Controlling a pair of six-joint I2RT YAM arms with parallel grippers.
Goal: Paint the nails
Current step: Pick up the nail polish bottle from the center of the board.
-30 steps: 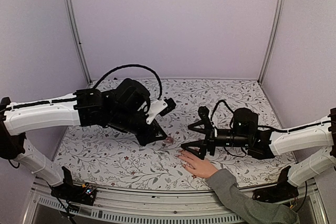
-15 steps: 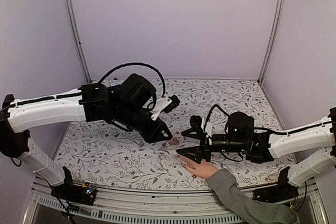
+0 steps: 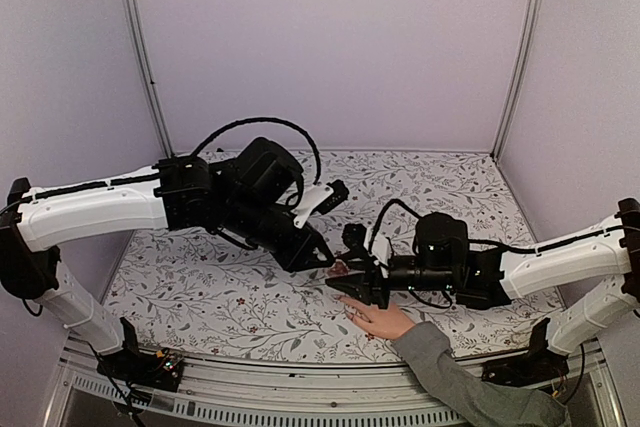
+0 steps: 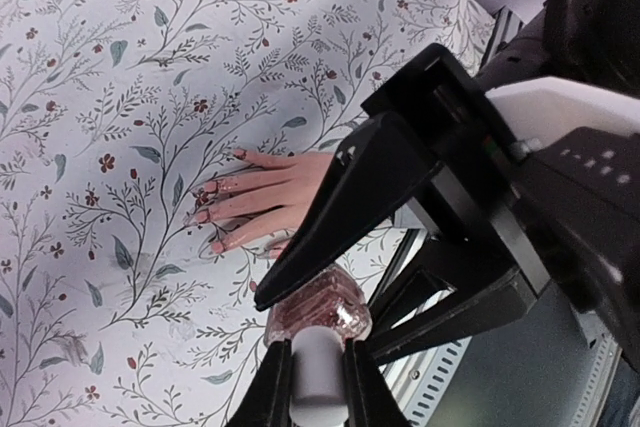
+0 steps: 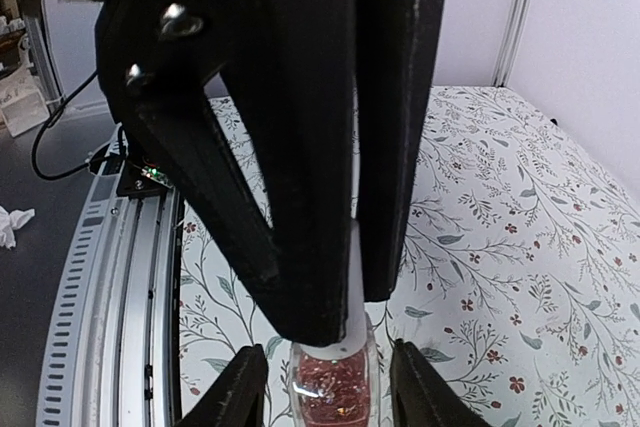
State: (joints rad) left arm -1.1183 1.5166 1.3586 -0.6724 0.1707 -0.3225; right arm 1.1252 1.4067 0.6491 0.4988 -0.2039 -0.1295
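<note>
The left fingers (image 4: 268, 394) are clenched on the white cap (image 4: 318, 387) of a polish bottle (image 4: 318, 312) of red glitter, holding it well above the flowered tabletop (image 3: 200, 287). Over the last second that arm has eased a little to the right and carried the bottle toward the middle.

The bigger change is on the other side. The right fingers (image 5: 238, 392) were spread wide and well apart from the bottle a second ago. Now they have slid in and narrowed, and they stand one on each side of the glass body below the cap. The right wrist view shows a sliver of gap on both sides, so they are not yet grasping it.

Just to the right and nearer the arm bases, the hand (image 3: 378, 319) lies flat on the tabletop, fingers spread. Its nails (image 4: 215, 189) point toward the bottle. They look faintly reddish at the tips, though they are too small to say whether any polish is on them.

I judge this to be the set-up for opening the bottle: one arm pins the body while the other lifts out the cap and brush. Painting itself has not begun.
</note>
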